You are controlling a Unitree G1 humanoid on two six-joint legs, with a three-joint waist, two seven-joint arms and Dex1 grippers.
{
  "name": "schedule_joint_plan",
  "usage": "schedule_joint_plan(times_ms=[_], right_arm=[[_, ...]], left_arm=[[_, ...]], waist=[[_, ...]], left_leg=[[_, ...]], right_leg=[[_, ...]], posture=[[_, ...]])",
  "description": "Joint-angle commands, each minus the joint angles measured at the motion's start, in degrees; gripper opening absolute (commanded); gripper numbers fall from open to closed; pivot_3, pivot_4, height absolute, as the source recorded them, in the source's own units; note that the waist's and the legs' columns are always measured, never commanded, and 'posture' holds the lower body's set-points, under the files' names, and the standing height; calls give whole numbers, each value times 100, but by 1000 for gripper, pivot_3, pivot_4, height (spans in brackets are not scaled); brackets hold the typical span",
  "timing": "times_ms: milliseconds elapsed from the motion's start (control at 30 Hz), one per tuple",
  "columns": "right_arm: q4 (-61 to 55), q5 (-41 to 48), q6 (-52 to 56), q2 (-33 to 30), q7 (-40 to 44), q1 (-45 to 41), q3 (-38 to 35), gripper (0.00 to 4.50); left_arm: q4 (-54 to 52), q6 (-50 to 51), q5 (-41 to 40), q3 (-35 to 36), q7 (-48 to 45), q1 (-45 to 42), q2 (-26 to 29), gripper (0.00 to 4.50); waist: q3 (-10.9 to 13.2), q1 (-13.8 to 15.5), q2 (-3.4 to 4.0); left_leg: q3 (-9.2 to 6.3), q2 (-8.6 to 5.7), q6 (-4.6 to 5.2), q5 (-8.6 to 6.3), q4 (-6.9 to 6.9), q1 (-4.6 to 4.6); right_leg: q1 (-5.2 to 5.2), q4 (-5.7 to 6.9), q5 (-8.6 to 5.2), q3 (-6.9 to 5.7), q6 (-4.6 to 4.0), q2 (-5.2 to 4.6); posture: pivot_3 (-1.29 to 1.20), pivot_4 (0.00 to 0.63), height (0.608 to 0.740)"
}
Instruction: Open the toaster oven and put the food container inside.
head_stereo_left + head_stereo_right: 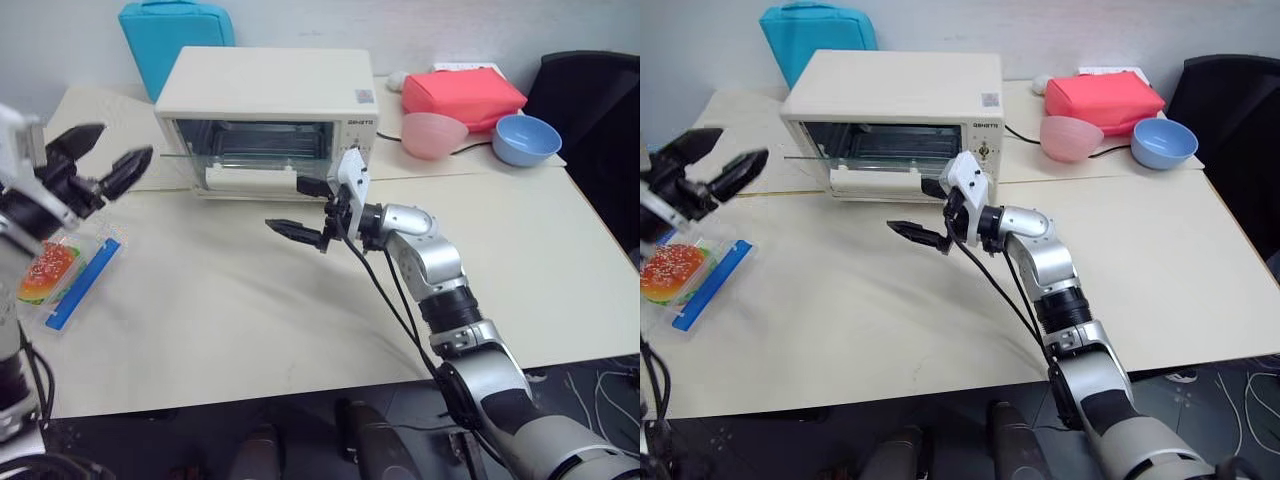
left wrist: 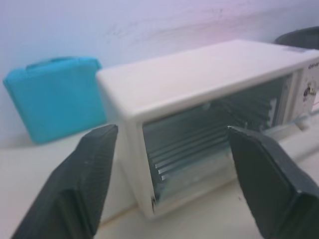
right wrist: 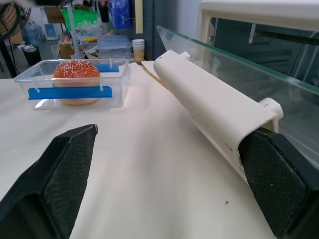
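Left eye view: toaster oven (image 1: 268,95) door down | food container (image 1: 62,272) on tabletop (image 1: 250,310) | left gripper (image 1: 103,158), right gripper (image 1: 303,207) jaws apart, empty.

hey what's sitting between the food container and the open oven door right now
Nothing: in the right wrist view, bare tabletop runs from the food container to the toaster oven's lowered door.

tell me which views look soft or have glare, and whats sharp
Left wrist view: soft all over, the toaster oven and both black fingers hazy. Right wrist view: the food container and oven door handle fairly crisp, near fingers fairly sharp, pale sheen on the glass door. Eye views: even light, no hard shadows.
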Motion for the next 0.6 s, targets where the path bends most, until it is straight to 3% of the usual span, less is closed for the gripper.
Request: schedule_joint_plan(times_ms=[33,200,333,600], right_arm=[[-250,78,-89,93,-69,45,42,4500],[-346,86,-57,114,-161,115,31,4500],[-484,100,-14,96,-225,212,19,4500],[-1183,108,259,-90,-376,619,14,4500]], left_arm=[[781,-648,737,-824,-331,-706,41,2565],[1499,-1109,1209,-1477,-800,-1225,-163,978],[1907,-1145,1443,-1774,-1000,-1504,-296,34],[2041,-1112,1645,-1943,-1366,-1524,-371,34]], waist=[[0,13,0],[0,-36,-1],[0,-63,0],[0,-58,-1]], left_leg=[[0,-1,0,0,3,1],[4,0,-2,1,7,2],[2,1,-2,1,10,-1],[1,-1,-1,1,31,-3]], right_leg=[[1,3,0,-1,0,0],[-1,10,0,4,0,2],[-2,12,0,2,0,2],[-1,28,1,5,2,1]], posture=[[0,150,740],[0,150,740],[0,150,740],[0,150,740]])
